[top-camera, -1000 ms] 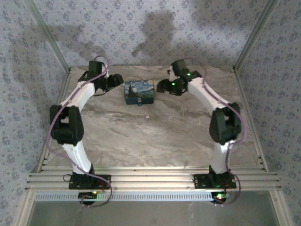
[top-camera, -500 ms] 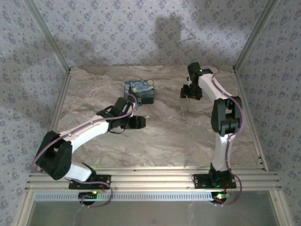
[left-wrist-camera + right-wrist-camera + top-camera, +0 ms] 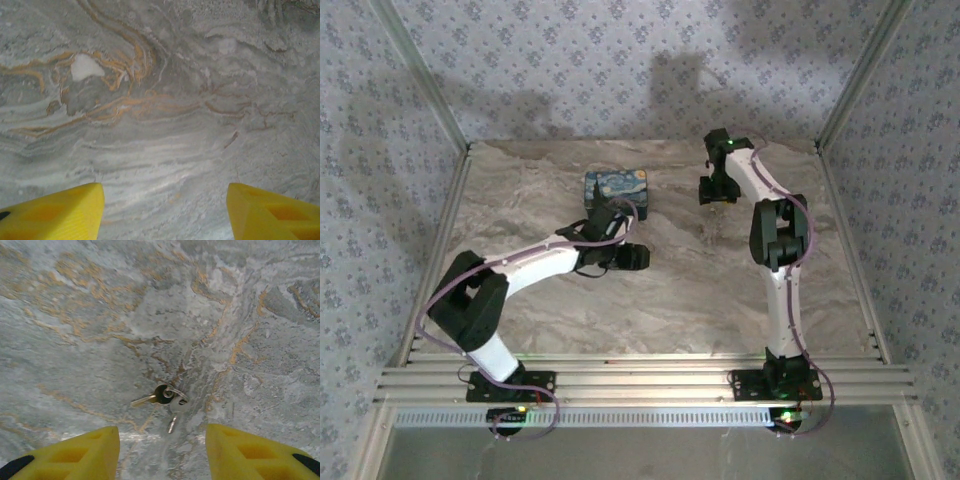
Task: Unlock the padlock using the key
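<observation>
The box, a blue tin with a yellow-and-white swirl print, lies at the back middle of the table. The key, a small metal piece on a ring with a second one, lies flat on the marble just ahead of my right gripper. That gripper is open and holds nothing; from above, the right gripper points down at the back right. My left gripper hovers in front of the box, a little to its right. The left gripper is open, with bare marble between its yellow fingers.
The marble-patterned table is walled by patterned panels and metal posts at the back and both sides. An aluminium rail with the arm bases runs along the near edge. The right arm's elbow stands high at the right.
The left arm swung from the back left down to the middle, in front of the box. The right arm moved right and down above the key, its jaws narrowing somewhat.
</observation>
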Available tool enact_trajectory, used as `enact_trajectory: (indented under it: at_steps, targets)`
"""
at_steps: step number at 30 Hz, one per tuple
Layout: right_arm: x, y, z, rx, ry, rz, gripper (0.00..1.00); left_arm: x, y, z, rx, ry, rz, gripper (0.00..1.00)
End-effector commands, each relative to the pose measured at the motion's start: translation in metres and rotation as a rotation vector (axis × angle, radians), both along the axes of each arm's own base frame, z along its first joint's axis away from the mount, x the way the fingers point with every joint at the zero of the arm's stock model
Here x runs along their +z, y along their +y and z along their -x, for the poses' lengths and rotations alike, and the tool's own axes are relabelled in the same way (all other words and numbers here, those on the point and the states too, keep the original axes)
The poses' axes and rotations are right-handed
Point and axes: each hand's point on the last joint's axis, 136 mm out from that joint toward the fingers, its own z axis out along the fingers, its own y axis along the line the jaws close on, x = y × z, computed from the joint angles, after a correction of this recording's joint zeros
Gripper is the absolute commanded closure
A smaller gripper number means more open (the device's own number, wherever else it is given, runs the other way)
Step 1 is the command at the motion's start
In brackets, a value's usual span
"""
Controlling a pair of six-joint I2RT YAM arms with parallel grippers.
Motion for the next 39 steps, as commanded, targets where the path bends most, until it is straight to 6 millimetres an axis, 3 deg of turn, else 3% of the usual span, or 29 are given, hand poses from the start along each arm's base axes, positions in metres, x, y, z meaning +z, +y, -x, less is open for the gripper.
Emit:
enact_trajectory:
  at_steps: [1,10,18,26,29,39]
  targets:
    - [-0.013,-0.010,0.004,0.031,0.056,0.021,0.50,0.007,-0.010,-0.006,-0.004,-0.020,0.040,0.34]
    - [-0.041,-0.006,0.009,0.050,0.119,0.017,0.55,0.001,-0.002,0.000,0.016,-0.005,0.011,0.34]
    - [-0.051,-0.004,0.022,0.092,0.169,0.025,0.82,0.001,0.014,0.006,0.051,-0.027,-0.011,0.34]
    - [-0.043,-0.003,0.039,0.128,0.189,0.021,1.00,0.003,0.024,0.015,0.077,-0.039,-0.001,0.34]
    - [-0.038,0.009,0.057,0.159,0.179,0.004,1.00,0.002,0.032,0.020,0.084,-0.051,-0.009,0.34]
    - [-0.017,0.079,0.150,0.376,0.116,0.012,1.00,-0.006,0.049,0.032,0.148,-0.054,0.024,0.34]
